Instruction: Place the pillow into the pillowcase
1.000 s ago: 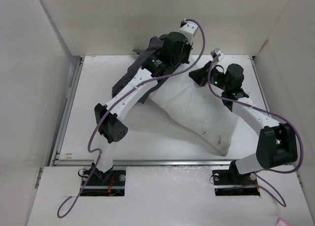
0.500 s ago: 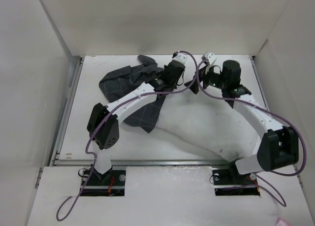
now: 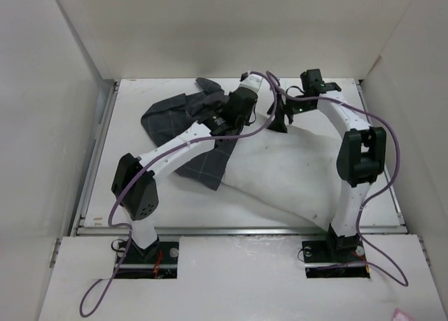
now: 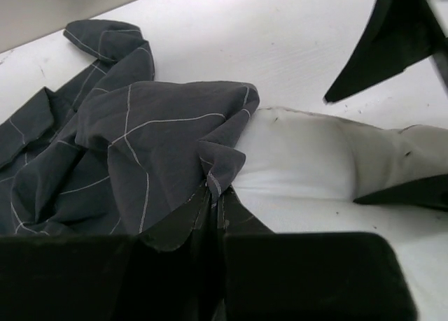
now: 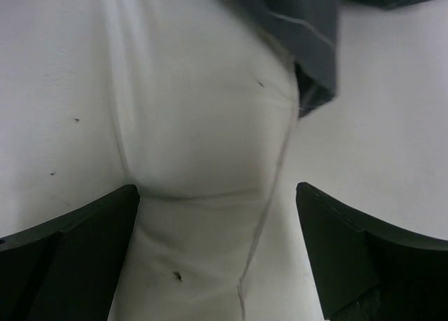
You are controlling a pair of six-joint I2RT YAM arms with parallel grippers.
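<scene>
Charcoal checked pillowcase (image 3: 171, 122), clenched in the left claw (image 4: 213, 212), has been drawn onto the pillow's (image 3: 294, 170) left end near the worktop's (image 3: 140, 195) back edge. Right claw (image 5: 217, 195) has just released and is spread above the pillow; stuffing has barely begun.

Three plain off-white wall panels (image 3: 231, 27) are enclosing a flat white table (image 3: 140, 195) on its left, far and right sides; a silvery metal rail (image 3: 231, 230) is running along its near edge.
</scene>
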